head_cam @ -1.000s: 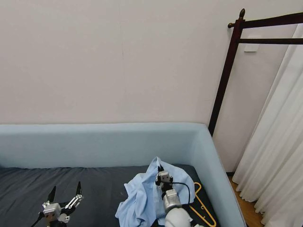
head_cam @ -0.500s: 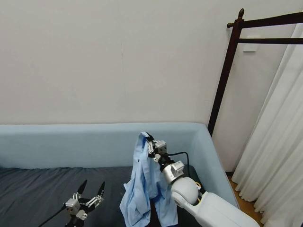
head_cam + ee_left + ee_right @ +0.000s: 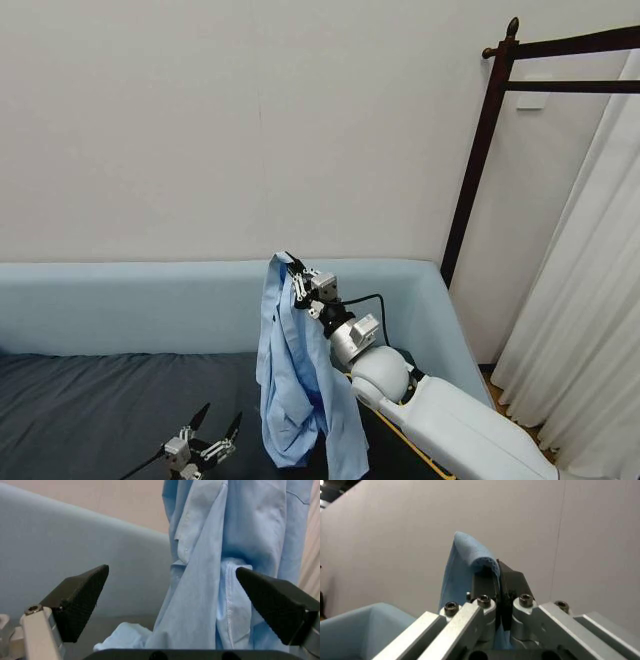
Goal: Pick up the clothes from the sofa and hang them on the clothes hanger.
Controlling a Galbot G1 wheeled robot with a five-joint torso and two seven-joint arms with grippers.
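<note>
A light blue shirt (image 3: 295, 390) hangs down over the dark sofa seat (image 3: 90, 410), held by its top edge. My right gripper (image 3: 293, 273) is shut on that edge, raised in front of the sofa's pale blue backrest; the right wrist view shows the shirt's fold (image 3: 480, 560) pinched between the fingers (image 3: 512, 583). My left gripper (image 3: 205, 440) is open low over the seat, left of the hanging shirt. In the left wrist view the shirt (image 3: 225, 562) hangs between its two fingertips (image 3: 82, 596), farther off. The dark wooden clothes rack (image 3: 490, 130) stands to the right of the sofa.
The sofa's light blue backrest (image 3: 150, 305) and right arm (image 3: 450, 350) wrap around the seat. A strip of an orange hanger (image 3: 405, 440) lies on the seat under my right arm. White curtains (image 3: 590, 330) hang at the far right. A bare wall is behind.
My right gripper has lifted the shirt up off the seat and toward the left, so it now hangs free. My left gripper has shifted right and lower in the head view.
</note>
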